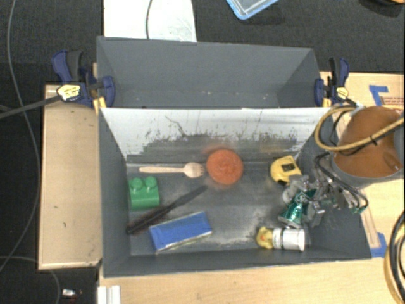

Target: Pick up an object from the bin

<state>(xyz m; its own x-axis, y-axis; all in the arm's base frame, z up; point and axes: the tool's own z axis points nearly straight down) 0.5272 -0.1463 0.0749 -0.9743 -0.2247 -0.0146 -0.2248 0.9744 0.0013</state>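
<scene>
Gripper (305, 200) hanging low at the frame's lower right, over a small green cylinder (293, 213), its long axis slanting upper right to lower left, white bottle (288, 238) lying crosswise just below, pincer's opening impossible to tell.

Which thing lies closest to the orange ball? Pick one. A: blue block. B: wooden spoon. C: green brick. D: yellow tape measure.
B: the wooden spoon lies with its bowl just left of the orange ball, closer than any other option.
</scene>
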